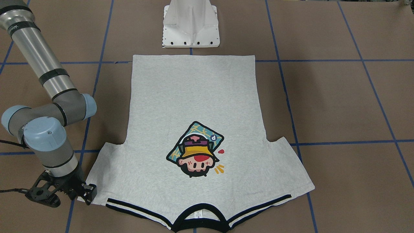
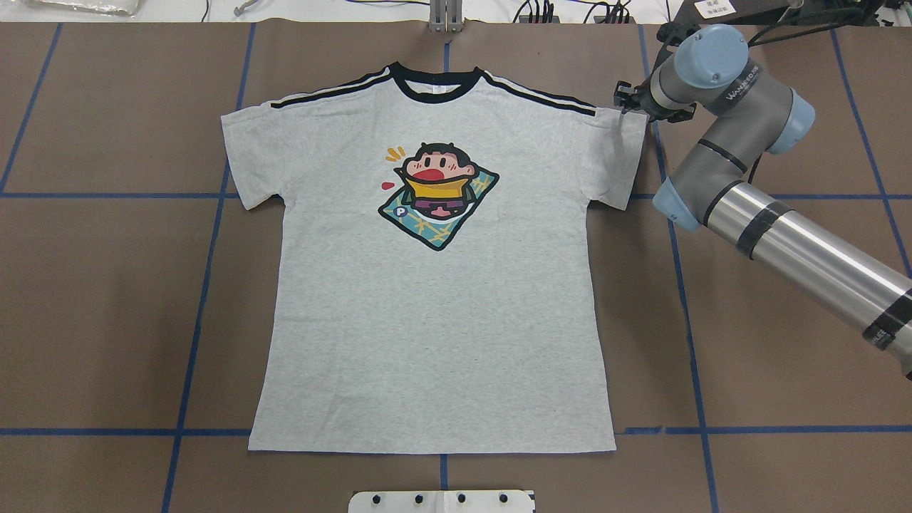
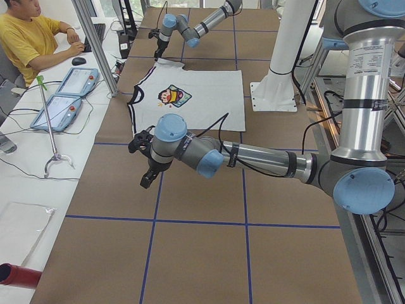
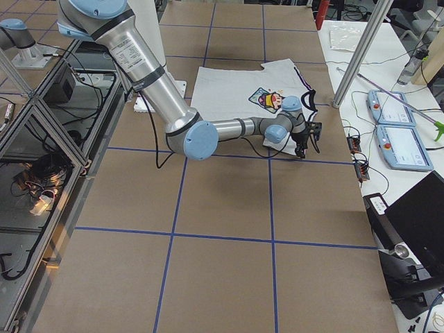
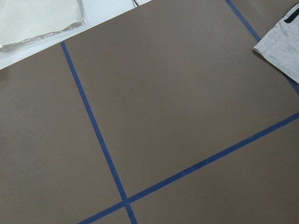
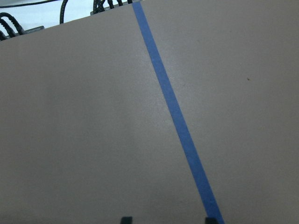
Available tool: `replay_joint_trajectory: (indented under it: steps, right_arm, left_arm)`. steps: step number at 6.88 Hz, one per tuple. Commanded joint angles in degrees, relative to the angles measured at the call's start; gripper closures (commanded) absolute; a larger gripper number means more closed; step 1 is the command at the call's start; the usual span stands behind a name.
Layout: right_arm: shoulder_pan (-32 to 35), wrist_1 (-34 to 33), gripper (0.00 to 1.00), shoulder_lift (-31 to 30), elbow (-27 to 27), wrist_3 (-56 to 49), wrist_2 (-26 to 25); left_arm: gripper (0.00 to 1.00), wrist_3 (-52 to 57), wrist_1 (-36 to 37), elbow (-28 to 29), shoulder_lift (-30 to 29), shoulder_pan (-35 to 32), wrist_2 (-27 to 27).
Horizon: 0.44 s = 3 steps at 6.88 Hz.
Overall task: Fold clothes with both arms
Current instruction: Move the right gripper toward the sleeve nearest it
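The grey T-shirt (image 1: 194, 103) (image 2: 434, 299) lies flat and face up on the brown table, its black collar on the far side from the robot. My right gripper (image 2: 630, 100) is low at the outer edge of the shirt's sleeve on my right (image 1: 85, 194). In the right wrist view its two fingertips (image 6: 126, 219) stand apart over bare table and blue tape, open and empty. My left gripper (image 3: 147, 176) hovers over bare table well off the other sleeve. It is open. The left wrist view shows only a sleeve corner (image 5: 282, 53) of the shirt.
The white pedestal base (image 1: 190, 29) stands at the shirt's hem. Blue tape lines (image 2: 684, 299) cross the table. A seated operator (image 3: 31, 38), teach pendants (image 3: 63, 101) and a clear plastic bag (image 5: 37, 18) are along the table's far side.
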Motion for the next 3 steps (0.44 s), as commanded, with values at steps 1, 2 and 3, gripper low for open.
replay_joint_trajectory:
  steps: [1, 2, 3]
  right_arm:
    - [-0.03, -0.02, 0.89, 0.02, -0.35, -0.01, -0.06]
    - [-0.03, -0.02, 1.0, 0.45, -0.26, -0.01, -0.06]
    - [0.06, -0.02, 1.0, 0.63, -0.26, -0.1, 0.03]
  left_arm:
    - [0.01, 0.0, -0.01, 0.0, 0.07, 0.0, 0.0]
    - [0.01, 0.0, -0.01, 0.0, 0.07, 0.0, 0.0]
    - [0.01, 0.0, -0.01, -0.44, 0.07, -0.09, -0.09]
